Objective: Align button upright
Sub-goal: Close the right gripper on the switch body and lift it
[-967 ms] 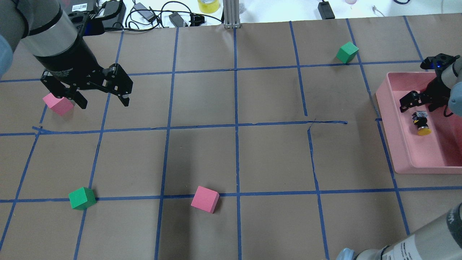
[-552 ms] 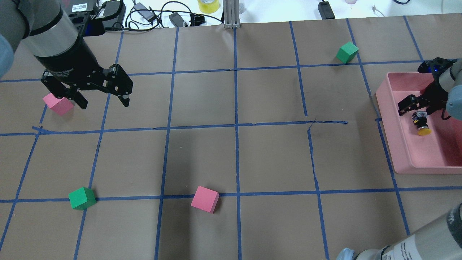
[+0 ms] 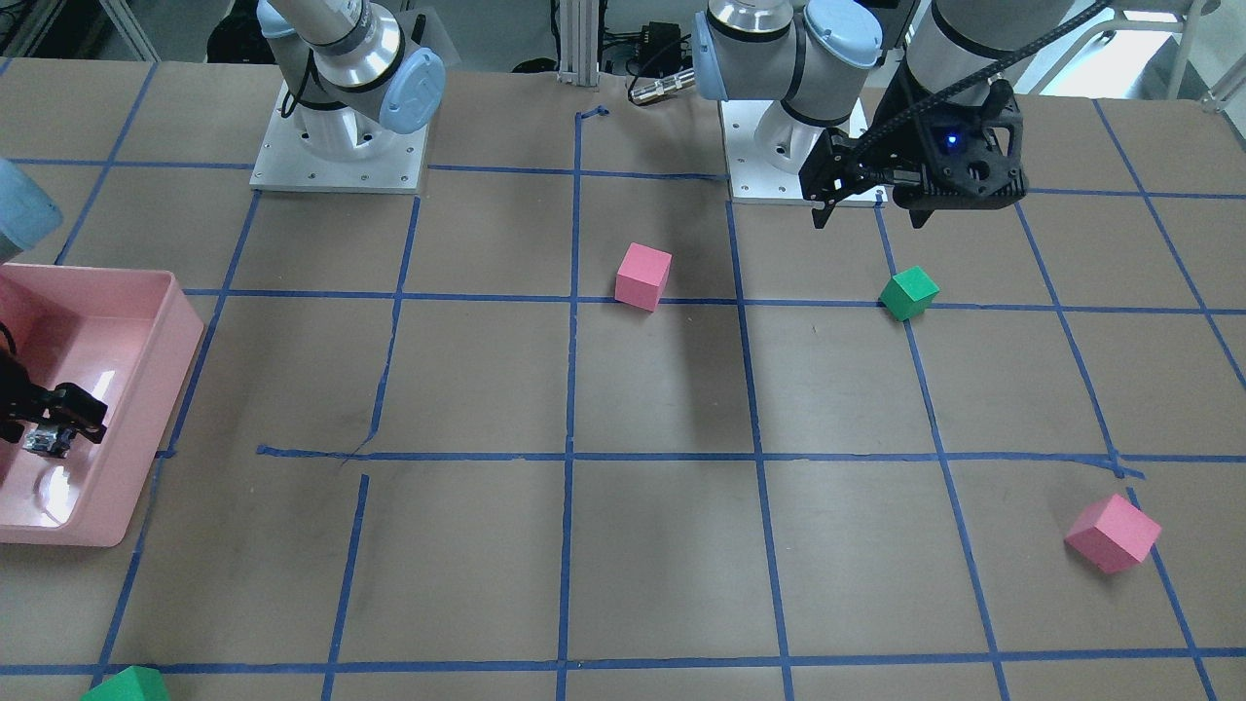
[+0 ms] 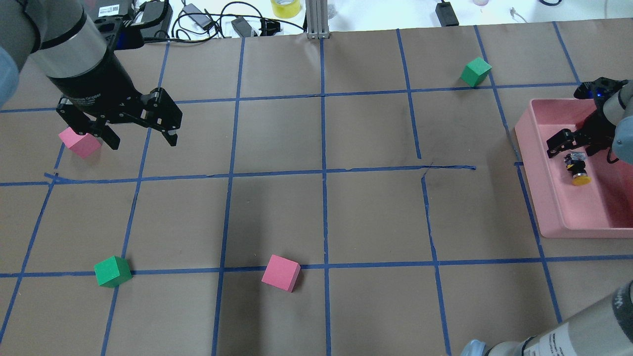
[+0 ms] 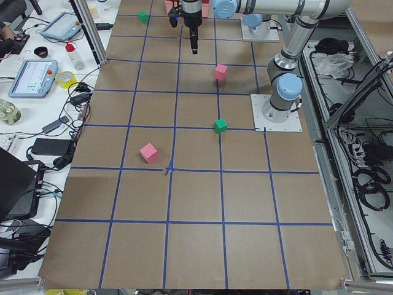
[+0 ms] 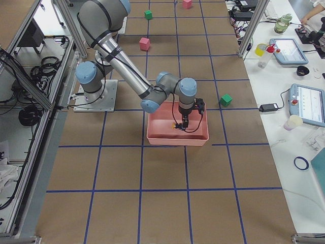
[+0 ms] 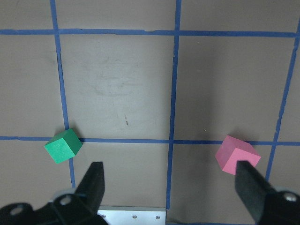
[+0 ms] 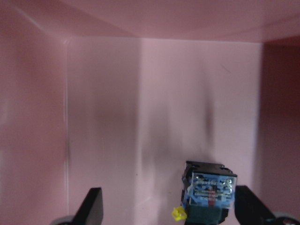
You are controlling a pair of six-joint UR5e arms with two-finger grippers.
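Observation:
The button (image 4: pixel 576 171) lies on its side in the pink bin (image 4: pixel 530 163) at the table's right edge, yellow cap toward the robot. My right gripper (image 4: pixel 581 148) hovers open just above its base end, the jaws standing on either side. In the right wrist view the button's blue base (image 8: pixel 209 190) sits between the open fingers, nearer the right one, with a bit of yellow cap below. The front-facing view shows the button (image 3: pixel 44 443) under that gripper. My left gripper (image 4: pixel 141 140) is open and empty, high over the table's far left.
A pink cube (image 4: pixel 79 142) sits under the left gripper's edge. A green cube (image 4: pixel 113 271) and a second pink cube (image 4: pixel 281 273) lie near the front. Another green cube (image 4: pixel 475 71) is at the back right. Cables and tape lie beyond the far edge.
The right gripper has shifted slightly above the button, staying open. The button and the left arm have not moved.

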